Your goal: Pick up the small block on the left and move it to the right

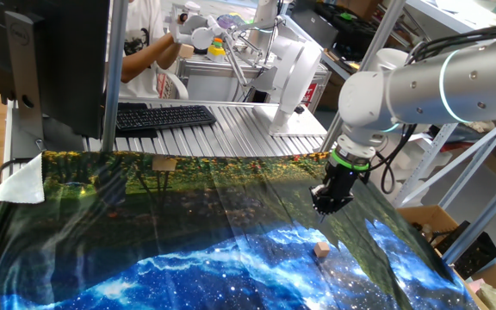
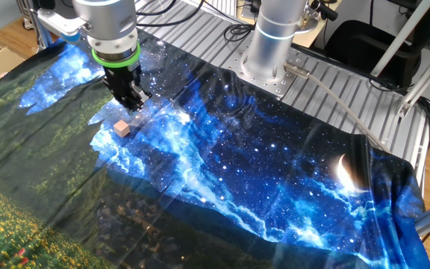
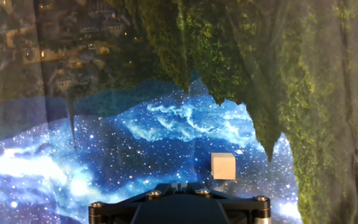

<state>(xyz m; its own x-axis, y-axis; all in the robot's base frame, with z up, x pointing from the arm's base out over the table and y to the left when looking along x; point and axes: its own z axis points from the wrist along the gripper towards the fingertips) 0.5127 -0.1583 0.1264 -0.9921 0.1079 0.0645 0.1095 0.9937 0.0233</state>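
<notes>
The small block (image 1: 321, 249) is a tiny light-tan wooden cube lying on the blue starry part of the printed cloth (image 1: 188, 258). It also shows in the other fixed view (image 2: 122, 128) and in the hand view (image 3: 223, 166). My black gripper (image 1: 324, 209) hangs a little above the cloth, just beyond the block and not touching it. In the other fixed view the gripper (image 2: 134, 104) is up and right of the block. In the hand view only the gripper's (image 3: 179, 185) body and tips at the bottom edge show, and the tips look closed together with nothing between them.
A flat tan patch (image 1: 164, 164) lies at the cloth's far edge. A keyboard (image 1: 164, 115) and monitor (image 1: 50, 60) stand behind it on the metal table. The arm's base (image 2: 271, 45) stands at the cloth's edge. A cardboard box (image 1: 429, 224) sits to the right.
</notes>
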